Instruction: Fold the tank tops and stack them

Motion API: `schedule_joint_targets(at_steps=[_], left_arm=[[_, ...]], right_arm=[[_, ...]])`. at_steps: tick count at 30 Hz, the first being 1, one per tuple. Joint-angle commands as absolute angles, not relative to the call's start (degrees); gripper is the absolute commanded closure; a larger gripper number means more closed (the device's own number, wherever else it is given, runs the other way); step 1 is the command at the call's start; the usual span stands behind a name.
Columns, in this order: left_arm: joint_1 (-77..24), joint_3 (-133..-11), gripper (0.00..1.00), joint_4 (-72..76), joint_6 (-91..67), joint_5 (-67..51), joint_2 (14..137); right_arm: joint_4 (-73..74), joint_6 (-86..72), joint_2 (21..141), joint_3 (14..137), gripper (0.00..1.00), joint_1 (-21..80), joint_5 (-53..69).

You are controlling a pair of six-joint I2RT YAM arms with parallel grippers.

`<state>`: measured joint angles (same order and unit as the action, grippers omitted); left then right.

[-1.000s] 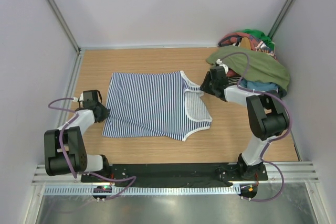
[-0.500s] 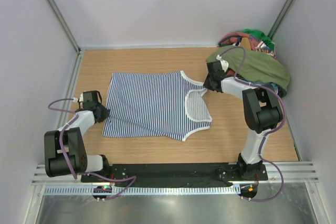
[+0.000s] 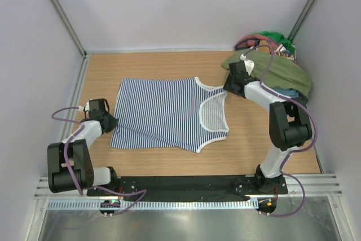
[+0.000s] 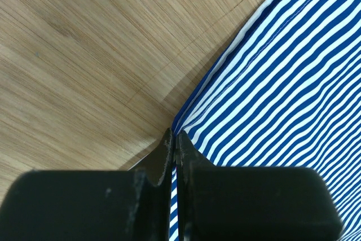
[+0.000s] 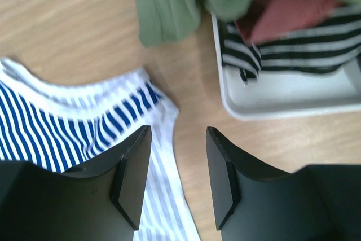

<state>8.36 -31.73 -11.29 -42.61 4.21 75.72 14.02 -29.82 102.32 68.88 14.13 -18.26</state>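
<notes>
Release of the far shoulder strap (image 3: 211, 90): right gripper (image 5: 176, 134), already part open a moment ago, now stands jaws apart just over it, shifted far and right. Navy-and-white striped cloth tank top (image 3: 163, 114) lies flat on the wooden table (image 3: 169, 71), probably ready for folding. Left gripper (image 4: 172, 139) stays clamped on its left hem edge. White plastic tray (image 5: 282, 97), far right, holds 1 olive green tank top (image 3: 276, 71) draped over black-and-white striped cloth (image 5: 293, 49) and pink cloth (image 5: 293, 12).

Overhead, two close, seemingly downward wrist views; striped top (image 3: 161, 114) in all.
</notes>
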Motion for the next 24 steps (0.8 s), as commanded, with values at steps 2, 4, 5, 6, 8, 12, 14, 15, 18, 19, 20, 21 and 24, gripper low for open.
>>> schedule_joint_targets(at_steps=[2, 4, 5, 6, 8, 12, 14, 15, 18, 19, 20, 21, 24], left_arm=[[8.70, -31.11, 1.00, -10.11, -42.19, 3.69, 75.06], [8.79, -31.11, 1.00, -10.02, -42.10, 3.43, 74.97], [8.70, -31.11, 1.00, -10.11, -42.10, 3.25, 74.97], [8.79, -31.11, 1.00, -10.11, -42.01, 2.99, 74.88], [8.70, -31.11, 1.00, -10.02, -42.01, 2.81, 74.79], [8.70, -31.29, 0.98, -9.93, -41.92, 2.55, 75.32], [8.70, -31.38, 0.98, -9.93, -41.84, 2.29, 75.58], [8.70, -31.38, 0.97, -9.84, -41.84, 2.29, 75.59], [8.70, -31.29, 0.96, -10.02, -41.84, 2.20, 75.32], [8.70, -31.29, 0.95, -10.02, -41.84, 2.20, 75.24], [8.70, -31.20, 0.95, -10.02, -41.84, 2.11, 75.06], [8.70, -31.20, 0.95, -10.02, -41.75, 2.02, 74.97], [8.70, -31.03, 0.92, -10.02, -41.84, 2.20, 74.36]], right_arm=[[11.61, -29.62, 92.75, 60.33, 0.51, 14.50, -13.98], [10.72, -29.79, 90.28, 57.06, 0.53, 15.02, -12.58], [10.46, -30.06, 87.48, 53.91, 0.54, 15.20, -11.87], [10.63, -30.15, 86.15, 52.49, 0.54, 15.38, -11.00], [11.77, -30.93, 83.42, 49.06, 0.55, 16.43, -9.94], [17.21, -32.69, 76.31, 45.27, 0.48, 19.15, -9.67], [18.36, -33.48, 74.80, 43.43, 0.47, 20.38, -9.32], [18.72, -33.92, 74.27, 42.90, 0.47, 20.74, -8.88], [18.99, -34.54, 73.13, 40.96, 0.47, 21.79, -8.88], [18.90, -34.89, 73.13, 40.44, 0.48, 21.80, -8.79], [18.81, -34.98, 73.21, 39.56, 0.48, 21.88, -8.62], [18.29, -35.07, 73.39, 39.03, 0.49, 22.06, -8.35], [16.97, -36.03, 73.56, 36.83, 0.51, 22.41, -7.56]])
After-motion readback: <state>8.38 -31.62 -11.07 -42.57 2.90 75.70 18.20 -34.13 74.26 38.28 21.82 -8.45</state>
